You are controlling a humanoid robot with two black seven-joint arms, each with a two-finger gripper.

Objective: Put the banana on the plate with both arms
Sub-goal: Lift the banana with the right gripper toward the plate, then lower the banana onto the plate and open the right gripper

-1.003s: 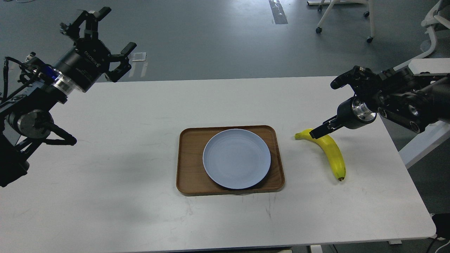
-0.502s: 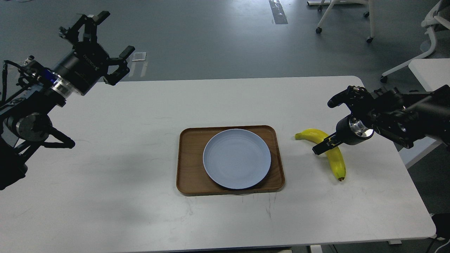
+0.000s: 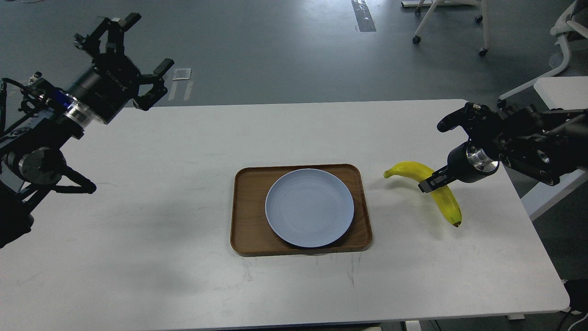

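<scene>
The yellow banana is to the right of the tray, stem end pointing left, with a shadow under it on the table. My right gripper comes in from the right and its dark fingers are closed across the banana's middle. The pale blue-grey plate lies bare on the brown wooden tray at the table's centre. My left gripper is open and empty, held high over the table's far left corner, well away from the plate.
The white table has its right edge close behind the banana. A second white table and wheeled chair legs stand beyond on the right. A small white sheet lies on the floor.
My right gripper came down onto the banana's middle, then moved a little up and right. The banana went with it and turned slightly. My left arm barely shifted.
</scene>
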